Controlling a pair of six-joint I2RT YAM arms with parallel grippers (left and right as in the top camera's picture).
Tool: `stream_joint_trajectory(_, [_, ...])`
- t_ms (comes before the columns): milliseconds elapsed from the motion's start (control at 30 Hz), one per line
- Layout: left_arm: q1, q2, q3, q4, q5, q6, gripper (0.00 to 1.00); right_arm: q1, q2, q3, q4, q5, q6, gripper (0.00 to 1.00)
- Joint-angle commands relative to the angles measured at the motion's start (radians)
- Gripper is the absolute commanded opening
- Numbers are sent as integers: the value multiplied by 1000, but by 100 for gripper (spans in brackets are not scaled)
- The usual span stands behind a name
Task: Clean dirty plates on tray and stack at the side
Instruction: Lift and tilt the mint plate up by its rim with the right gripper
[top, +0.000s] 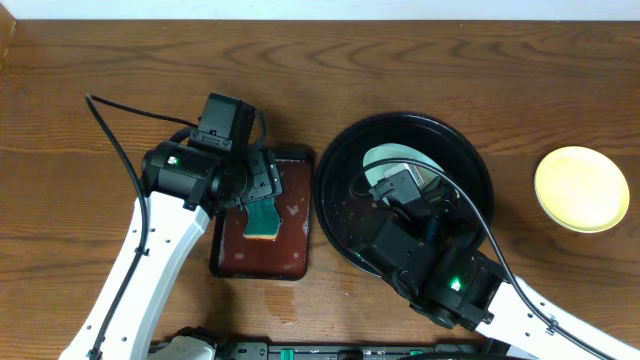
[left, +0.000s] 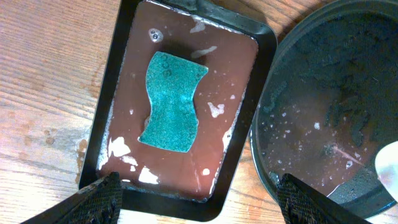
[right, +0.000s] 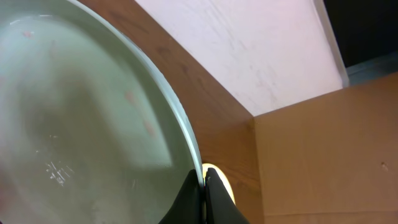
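Pale bluish-white plate is held tilted above round black tray, lifted by its near edge. Faint pink flecks show on its face; wet sheen. Right gripper is pinched tight on the plate's rim, a thin edge-hold. Yellow plate sits alone on bare wood tabletop to the right, looks clean. Third plate not seen; arm hides much of the tray.

Left gripper is spread wide, empty, above teal sponge lying in murky water of rectangular tray.

Judgement: plate is due for transfer onto the yellow one. Keep the tilt shallow so the wet rim doesn't slip, lower centred, then let go.
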Motion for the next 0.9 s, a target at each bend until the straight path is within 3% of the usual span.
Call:
stream_joint_trajectory(0, [5, -3, 8, -2, -6, 6, 81, 8, -13, 3, 0, 69, 10, 1])
stream_joint_trajectory(867, [5, -3, 8, -2, -6, 6, 81, 145, -13, 3, -1, 176, -28, 1])
